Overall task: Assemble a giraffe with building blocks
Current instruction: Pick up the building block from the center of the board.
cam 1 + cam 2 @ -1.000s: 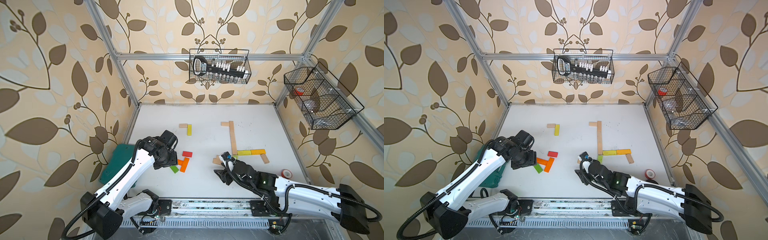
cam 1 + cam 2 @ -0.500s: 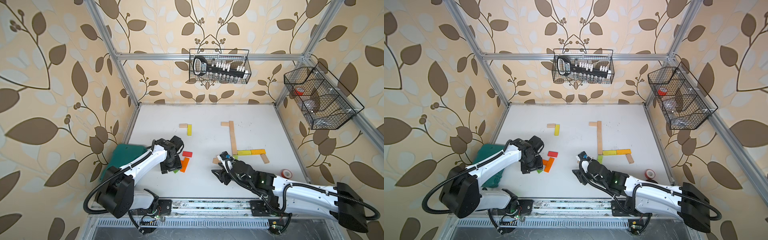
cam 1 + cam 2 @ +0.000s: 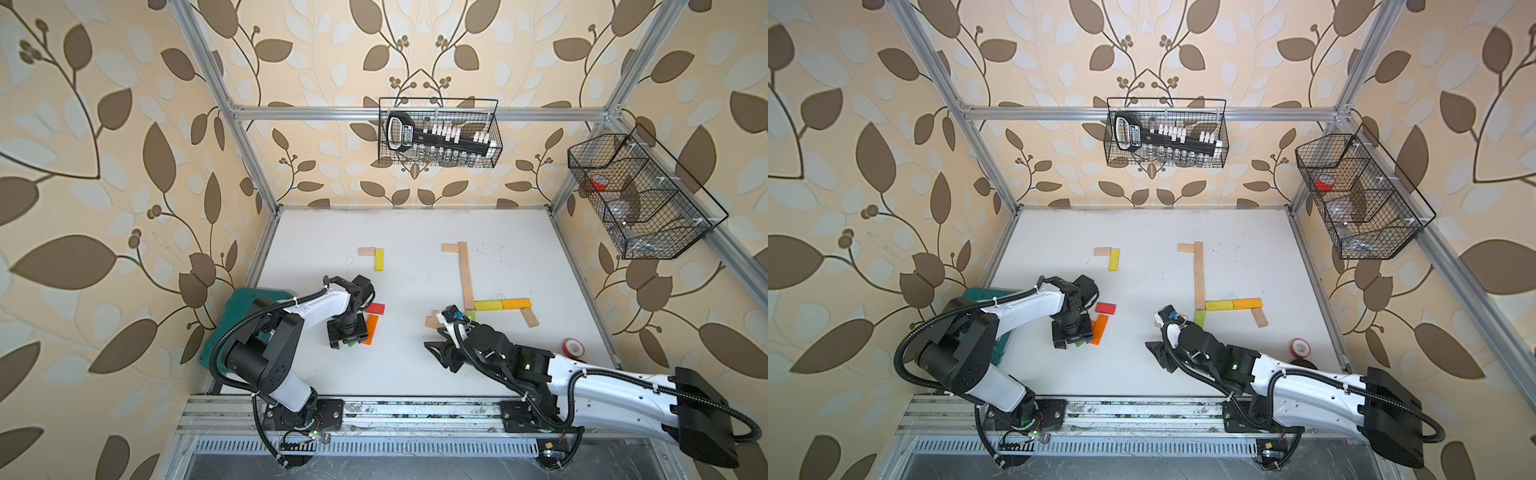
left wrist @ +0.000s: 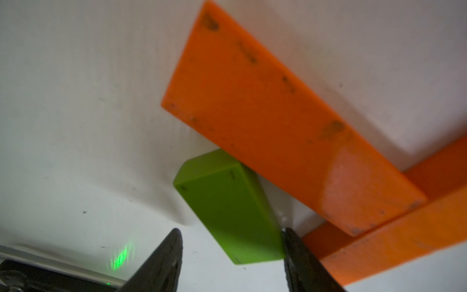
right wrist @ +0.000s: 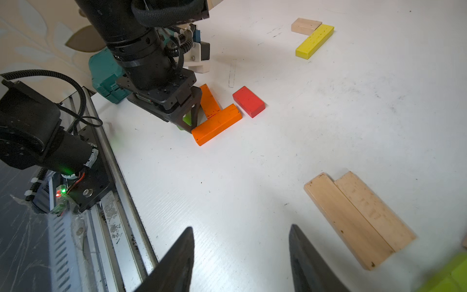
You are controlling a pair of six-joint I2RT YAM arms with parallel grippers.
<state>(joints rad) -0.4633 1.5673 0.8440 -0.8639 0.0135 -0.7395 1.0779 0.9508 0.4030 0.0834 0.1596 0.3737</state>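
Down onto the loose coloured pile is where the left arm has swung since the earlier frames, its elbow now folded low, while the right arm has hardly stirred.

In both top views the left end effector (image 3: 343,338) stands over the near end of that pile. The orange planks (image 3: 370,329) are just beside it and a red block (image 3: 375,308) lies a little beyond. The half-built giraffe, a pale neck column (image 3: 464,274) meeting a yellow block (image 3: 488,305), lies beyond the right end effector (image 3: 441,353), which hovers over bare table (image 3: 395,374).

From the left wrist, the fingers straddle a green block (image 4: 227,207) lying flat. One fingertip is at its corner and the other stands clear, so this end effector is released, not yet clamped. The orange planks lie just past the block, one against its far end (the two meet at an angle).

From the right wrist, the right end effector is released and empty. Two pale planks (image 5: 358,217) lie side by side just ahead of it.

Judged so, the step in hand is picking up the green block. The next move calls for closing squarely on its long sides without nudging the orange planks, then lifting it and carrying it to the giraffe.
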